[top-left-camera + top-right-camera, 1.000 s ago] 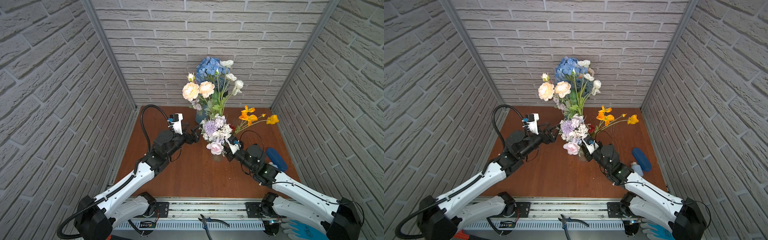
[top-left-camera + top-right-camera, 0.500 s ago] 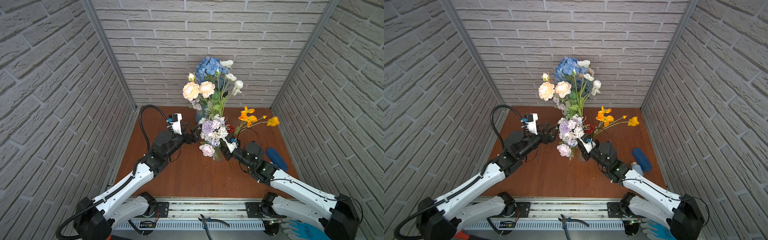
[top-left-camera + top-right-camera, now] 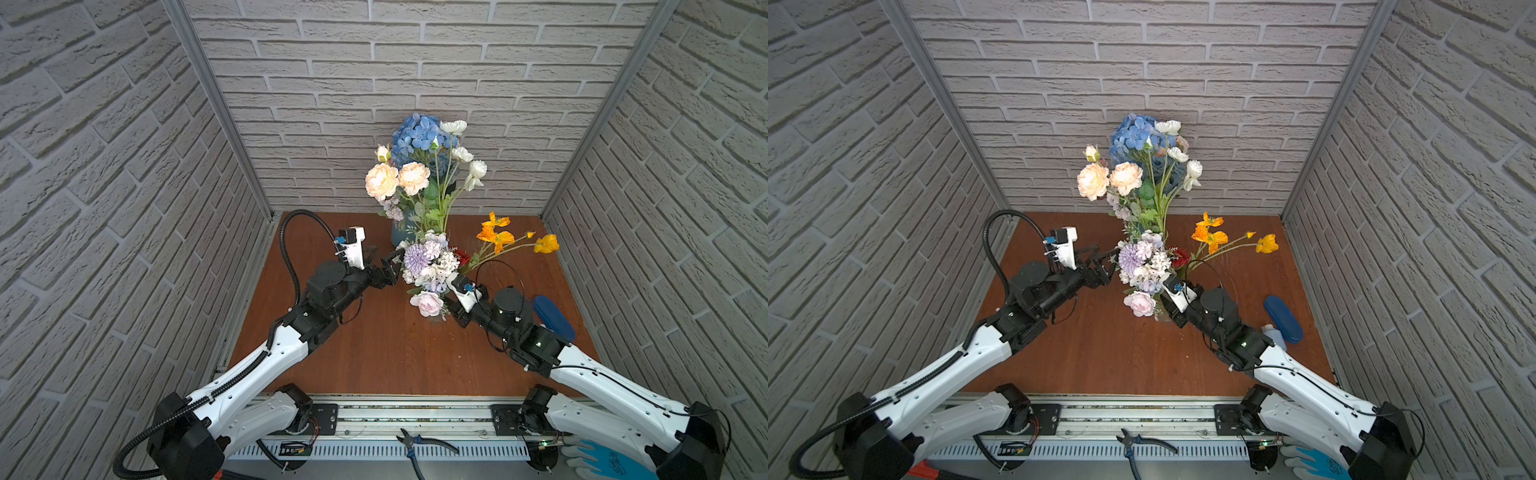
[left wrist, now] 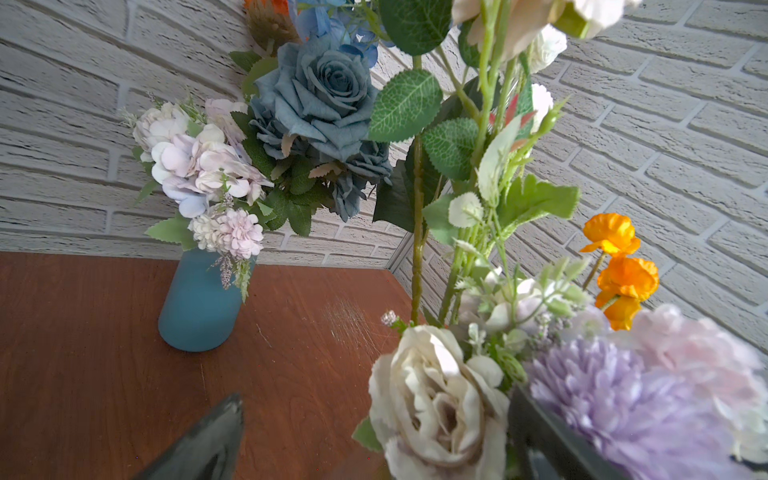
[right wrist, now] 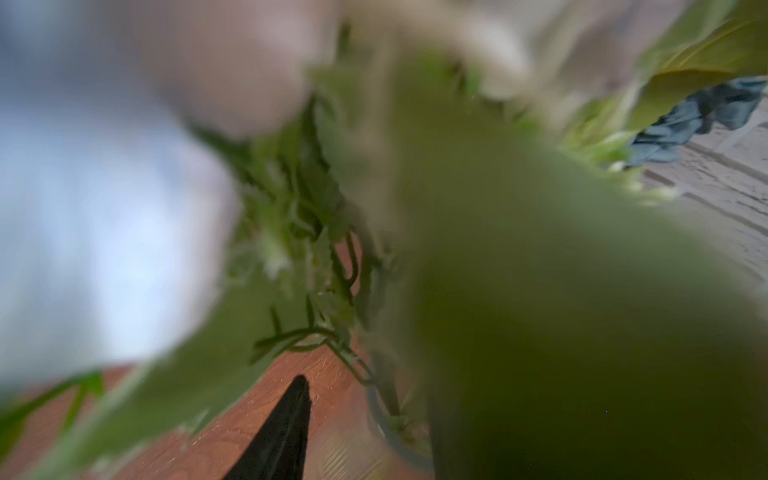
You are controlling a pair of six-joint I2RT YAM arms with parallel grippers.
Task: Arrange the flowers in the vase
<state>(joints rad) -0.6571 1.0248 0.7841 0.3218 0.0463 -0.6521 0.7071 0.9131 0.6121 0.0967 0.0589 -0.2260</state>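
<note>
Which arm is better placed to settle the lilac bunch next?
Right, likely. The right claw sits low at the stems of the lilac bunch, by the glass rim seen in its wrist view. The left claw is open but up beside the blooms, away from the stems.

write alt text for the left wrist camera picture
A matte blue cylindrical vase stands on a reddish-brown wooden table against white brick walls, holding dusty blue fabric roses and pale lilac-white blooms. Nearer the camera are a cream fabric rose, a lilac pompom bloom and orange poppies, with the open left claw close to the cream rose.
</note>
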